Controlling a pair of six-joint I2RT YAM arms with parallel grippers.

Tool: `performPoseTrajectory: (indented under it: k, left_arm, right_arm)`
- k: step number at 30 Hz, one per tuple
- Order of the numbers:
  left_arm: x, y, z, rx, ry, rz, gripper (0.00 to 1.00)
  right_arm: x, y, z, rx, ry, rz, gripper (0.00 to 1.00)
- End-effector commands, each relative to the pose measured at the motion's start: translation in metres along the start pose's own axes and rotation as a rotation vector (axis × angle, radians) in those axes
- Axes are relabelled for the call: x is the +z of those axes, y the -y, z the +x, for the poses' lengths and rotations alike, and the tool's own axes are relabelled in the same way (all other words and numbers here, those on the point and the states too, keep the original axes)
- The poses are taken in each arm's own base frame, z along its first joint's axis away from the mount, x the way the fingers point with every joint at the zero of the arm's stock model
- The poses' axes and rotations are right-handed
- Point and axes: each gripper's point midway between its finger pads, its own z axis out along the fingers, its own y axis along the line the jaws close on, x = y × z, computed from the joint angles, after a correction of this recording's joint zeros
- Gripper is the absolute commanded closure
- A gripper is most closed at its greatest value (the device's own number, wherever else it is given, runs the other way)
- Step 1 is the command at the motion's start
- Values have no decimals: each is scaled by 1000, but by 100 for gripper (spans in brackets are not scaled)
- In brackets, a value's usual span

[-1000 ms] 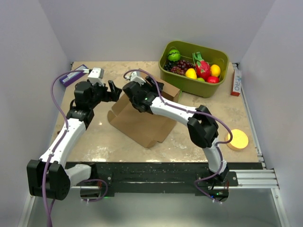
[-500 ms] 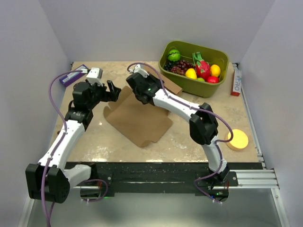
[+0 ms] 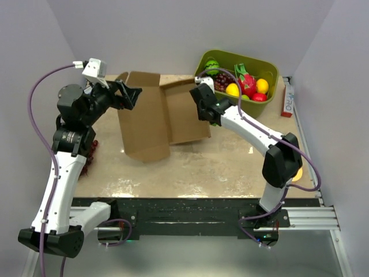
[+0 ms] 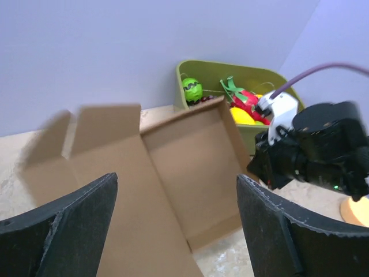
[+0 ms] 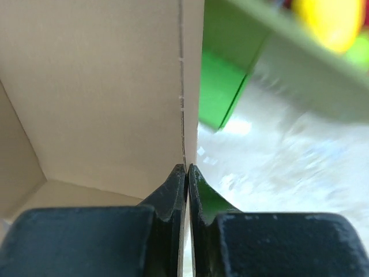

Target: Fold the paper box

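The paper box (image 3: 151, 118) is a brown cardboard sheet, part-folded and standing up on the table, with a tall panel at left and a tray-like part at right. My right gripper (image 3: 206, 108) is shut on the box's right side wall. In the right wrist view the gripper (image 5: 187, 170) pinches the thin cardboard edge (image 5: 104, 86). My left gripper (image 3: 130, 96) is open at the tall panel's top left corner. In the left wrist view its fingers (image 4: 63, 228) stand wide apart, with the box (image 4: 155, 167) beyond them, untouched.
An olive-green bin (image 3: 268, 68) of fruit stands at the back right, close behind the right gripper. A small flat green box (image 5: 222, 92) lies between the bin and the box. A red and white carton (image 3: 287, 99) and a yellow disc (image 3: 297, 172) lie at right.
The box lay flat near the table's middle; now it stands upright and further back. My right gripper moved right with it. My left arm rose and swung back left.
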Motion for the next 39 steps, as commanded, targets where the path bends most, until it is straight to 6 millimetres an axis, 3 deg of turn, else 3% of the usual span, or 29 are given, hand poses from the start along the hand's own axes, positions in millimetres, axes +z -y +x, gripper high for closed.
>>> performPoseTrajectory:
  k: [1,3,4,6,7,11,13,19,29,35,38,39]
  left_arm:
    - [-16,1,10,24,-92,-20,12]
    - [-24,-1,6,47,-86,-43,12]
    - [-26,-2,3,53,-81,-59,12]
    - [-32,-2,2,63,-79,-64,11]
    - [-33,-2,6,61,-90,-65,10]
    - [-38,1,35,27,-188,-41,10]
    - [-41,7,40,6,-189,-12,9]
    - [-40,35,63,-94,-222,158,9]
    - [-21,30,92,-97,-290,188,10]
    - [-7,36,93,-46,-284,203,19]
    - [-4,32,97,-9,-299,182,26]
    - [-2,32,98,4,-300,188,34]
  right_arm:
    - [-4,-37,41,249,-99,-216,100]
    - [-2,-42,50,302,-107,-244,100]
    - [1,-45,71,334,-153,-252,100]
    - [-1,-49,74,389,-143,-288,99]
    - [0,-51,90,414,-175,-291,99]
    - [-1,-51,105,479,-194,-297,100]
    - [-1,-51,113,519,-200,-302,100]
    - [-3,-42,117,622,-162,-270,100]
    - [-5,-41,123,666,-137,-251,99]
    - [-7,-45,120,666,-119,-238,94]
    - [-8,-46,118,668,-111,-248,90]
    - [-9,-47,116,667,-105,-253,90]
